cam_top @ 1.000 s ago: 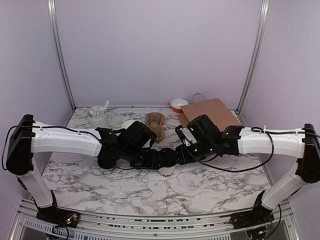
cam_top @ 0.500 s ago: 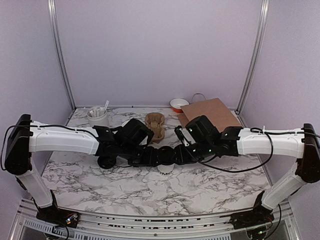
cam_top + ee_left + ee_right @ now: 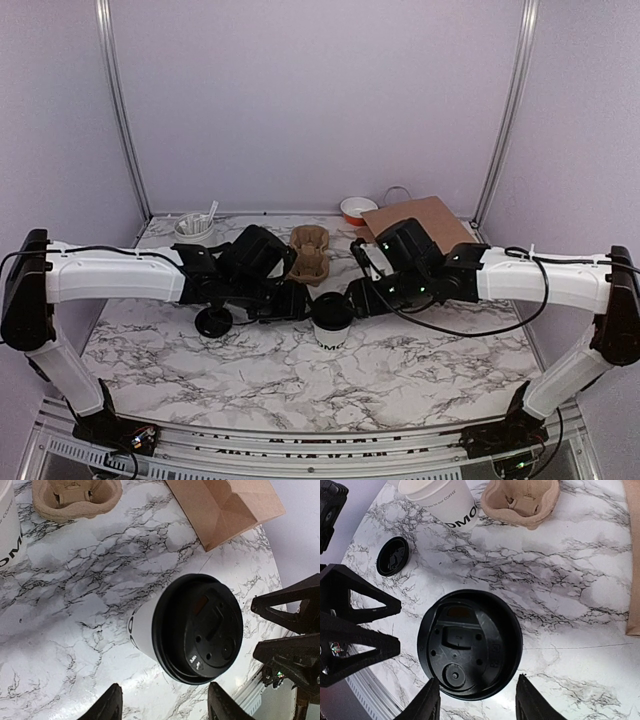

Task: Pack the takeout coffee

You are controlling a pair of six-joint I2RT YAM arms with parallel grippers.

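Marbled tabletop (image 3: 420,370), near to far: bare marble in front; the takeout coffee (image 3: 332,318) upright mid-table between the left gripper (image 3: 165,695) and right gripper (image 3: 477,682), both part open, neither touching it; pulp tray (image 3: 310,250) and paper bag (image 3: 420,222) behind. Both arms reach inward, low.

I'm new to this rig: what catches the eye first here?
A black-lidded cup stands mid-table between the left hand and right hand, both open. Behind it sits a pulp tray, with a brown bag at the back right.
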